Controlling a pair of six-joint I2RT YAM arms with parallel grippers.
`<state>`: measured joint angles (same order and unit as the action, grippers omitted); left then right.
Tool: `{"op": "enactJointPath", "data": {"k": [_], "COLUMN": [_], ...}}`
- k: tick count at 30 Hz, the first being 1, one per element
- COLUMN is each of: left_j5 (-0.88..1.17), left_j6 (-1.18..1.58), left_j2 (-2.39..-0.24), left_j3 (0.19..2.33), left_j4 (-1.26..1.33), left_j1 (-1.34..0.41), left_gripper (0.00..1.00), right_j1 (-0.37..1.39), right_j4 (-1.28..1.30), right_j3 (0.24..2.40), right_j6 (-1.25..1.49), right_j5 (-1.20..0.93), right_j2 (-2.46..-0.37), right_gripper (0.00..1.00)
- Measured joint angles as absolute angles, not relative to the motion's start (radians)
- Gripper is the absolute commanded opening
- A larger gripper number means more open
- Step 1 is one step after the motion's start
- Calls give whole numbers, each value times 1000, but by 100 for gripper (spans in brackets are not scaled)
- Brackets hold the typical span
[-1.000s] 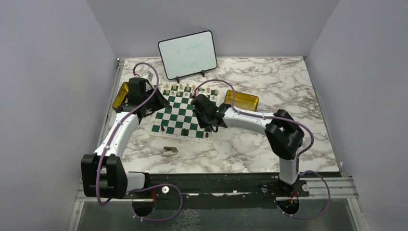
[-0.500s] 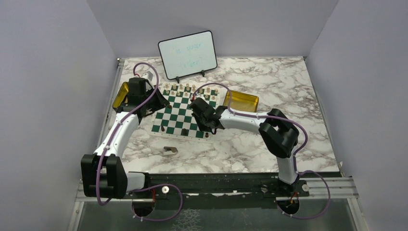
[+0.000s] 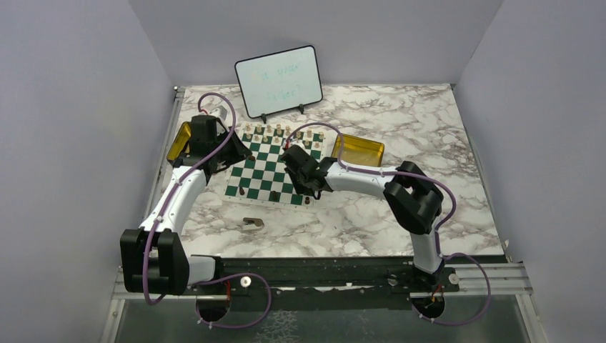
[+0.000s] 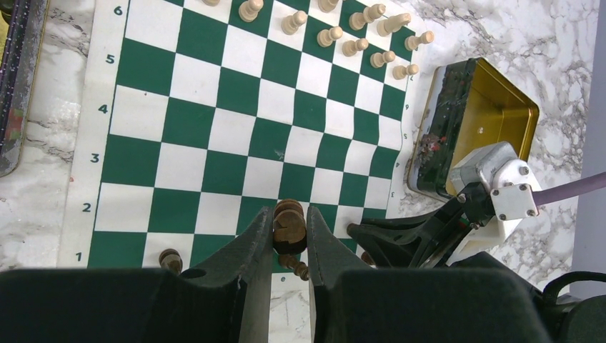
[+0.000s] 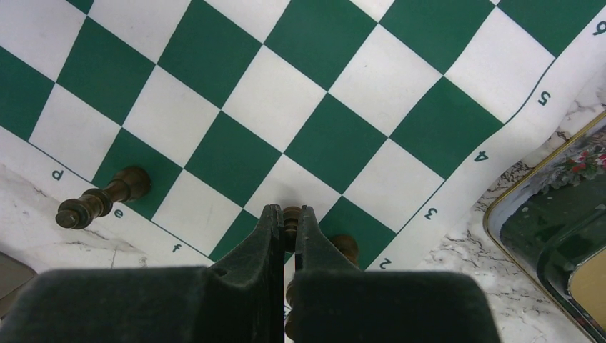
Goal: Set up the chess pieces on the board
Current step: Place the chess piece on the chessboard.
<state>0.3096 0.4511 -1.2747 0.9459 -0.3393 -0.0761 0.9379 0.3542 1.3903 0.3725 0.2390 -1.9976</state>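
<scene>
The green and white board lies mid-table. Light tan chess pieces line its far rows and show in the left wrist view too. My left gripper hangs above the board's left edge, shut on a dark brown piece. My right gripper is low over the near right corner squares, shut on a small dark piece. More dark pieces stand on the near rows. In the top view the grippers are at the board's left edge and near right part.
One gold tin sits right of the board, close to the right arm, and another to its left. A whiteboard stands behind. A flat brownish scrap lies on the marble in front of the board.
The right arm has shifted slightly down, its gripper moving a little lower over the board's near right squares. The left arm has stayed still.
</scene>
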Motion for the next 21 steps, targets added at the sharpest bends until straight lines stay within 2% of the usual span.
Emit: {"op": "enactJointPath", "data": {"k": [21], "left_j5": [311], "left_j6": [451], "left_j2": [-1275], "left_j3": [946], "left_j4": [-339], "left_j1": [-76], "left_gripper": [15], "right_j1": [939], "right_j4": [357], "right_j3": [1435], "right_j6": [373], "right_j5": [272], "right_j2": [-2033], "right_gripper": [5]}}
